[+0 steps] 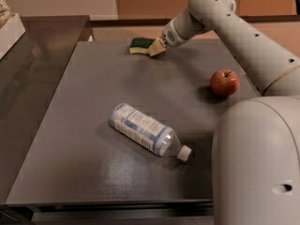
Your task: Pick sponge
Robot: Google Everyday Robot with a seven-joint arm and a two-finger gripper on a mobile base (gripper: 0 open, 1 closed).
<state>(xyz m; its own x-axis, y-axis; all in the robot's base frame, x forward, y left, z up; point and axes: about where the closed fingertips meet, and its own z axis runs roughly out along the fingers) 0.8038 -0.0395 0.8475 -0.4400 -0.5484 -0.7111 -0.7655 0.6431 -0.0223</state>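
The sponge (139,44) lies at the far edge of the dark grey table (84,125), its dark green top up over a pale yellow base. My gripper (156,49) reaches down from the right, and its pale tip is at the sponge's right end, touching or almost touching it. The white arm (225,18) runs back to the right and down to the large white body in the near right corner.
A clear plastic water bottle (145,128) lies on its side in the middle of the table, cap toward the near right. A red apple (224,82) sits at the right. A darker counter (33,64) adjoins on the left, and a white box (9,29) stands on it.
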